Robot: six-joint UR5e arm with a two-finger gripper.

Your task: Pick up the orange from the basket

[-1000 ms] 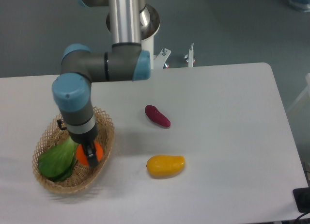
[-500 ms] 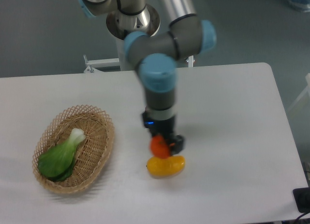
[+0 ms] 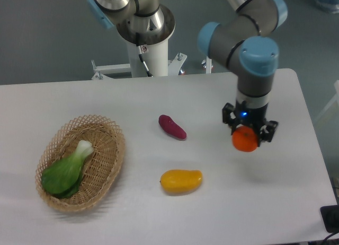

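Note:
My gripper (image 3: 246,137) is shut on the orange (image 3: 244,141), a small round bright-orange fruit, and holds it in the air above the right part of the white table. The basket (image 3: 111,137), a shallow tan wicker oval, sits at the left of the table, far from the gripper. It holds only a green leafy vegetable (image 3: 64,172).
A purple sweet potato (image 3: 172,127) lies near the table's middle. A yellow-orange mango (image 3: 181,181) lies below it, toward the front edge. The arm's base column (image 3: 148,38) stands behind the table's back edge. The table's right edge is close to the gripper.
The gripper lifted the orange out of the basket and carried it right, over the mango, to above the right part of the table. The basket now holds only the green vegetable.

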